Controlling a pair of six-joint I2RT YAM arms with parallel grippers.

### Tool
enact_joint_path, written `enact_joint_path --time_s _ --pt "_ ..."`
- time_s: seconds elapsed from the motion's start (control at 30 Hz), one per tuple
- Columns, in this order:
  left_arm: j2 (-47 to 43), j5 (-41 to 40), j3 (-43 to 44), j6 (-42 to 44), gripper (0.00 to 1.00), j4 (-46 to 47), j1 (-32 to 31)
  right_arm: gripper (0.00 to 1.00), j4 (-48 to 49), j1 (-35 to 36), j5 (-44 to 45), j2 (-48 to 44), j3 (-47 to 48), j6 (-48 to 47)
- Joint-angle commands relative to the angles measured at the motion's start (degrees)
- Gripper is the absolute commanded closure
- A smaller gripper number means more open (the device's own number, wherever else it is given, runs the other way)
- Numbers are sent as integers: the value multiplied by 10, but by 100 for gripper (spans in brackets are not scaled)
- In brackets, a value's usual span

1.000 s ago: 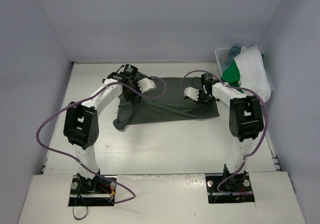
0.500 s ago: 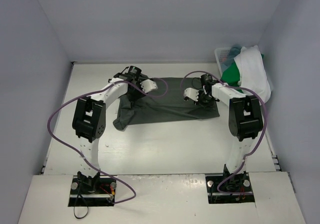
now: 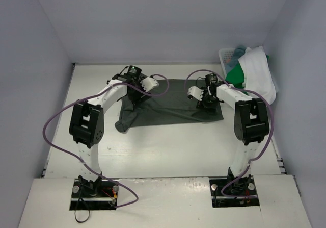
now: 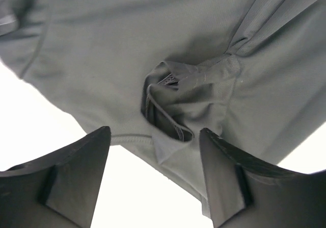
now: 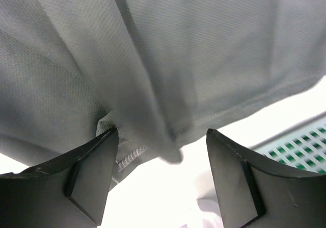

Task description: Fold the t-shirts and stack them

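The dark shirt [image 3: 173, 108] looks only half folded. The left gripper [image 4: 154, 136] and right gripper [image 5: 162, 133] hang over it, fingers apart. The other shirts [image 3: 254, 70] wait at two o'clock, not folded yet.

Soft, even light falls from overhead, and the white table [image 3: 168, 146] is bright, with only faint shadows under the arms. From both wrists the table glares to blank white and the fingers [image 4: 66, 182] go nearly black. The grey-green t-shirt [image 5: 204, 59] shows a crisp weave, while the basket [image 5: 298, 144] at the right edge is blurred.
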Motion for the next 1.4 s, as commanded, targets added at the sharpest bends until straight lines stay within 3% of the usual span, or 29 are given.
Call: enact_joint_path --time_s 0.0,0.1,0.33,0.57,0.7,1.0,1.1,1.2,1.37 --pt "-81 25 37 -51 34 3 6 33 0 -3 -16 -68 18 41" --pt "-111 37 37 -63 33 -12 7 23 3 -3 -30 -95 17 69" --pt "-218 42 14 -77 31 -47 20 21 12 -3 -58 -172 -3 117" --pt "-310 57 -47 -90 30 -61 31 22 18 -2 -73 -206 -24 142" --pt "-344 87 -99 -109 30 -55 31 28 17 -1 -87 -217 -45 148" --pt "-318 116 -189 -126 30 -2 31 50 28 -1 -93 -171 -89 133" --pt "-297 126 -194 -128 30 5 31 49 35 -1 -87 -150 -95 128" --pt "-277 130 -191 -126 30 6 30 40 41 -2 -82 -118 -96 123" --pt "-262 131 -194 -115 30 7 30 36 44 -1 -65 -83 -90 117"
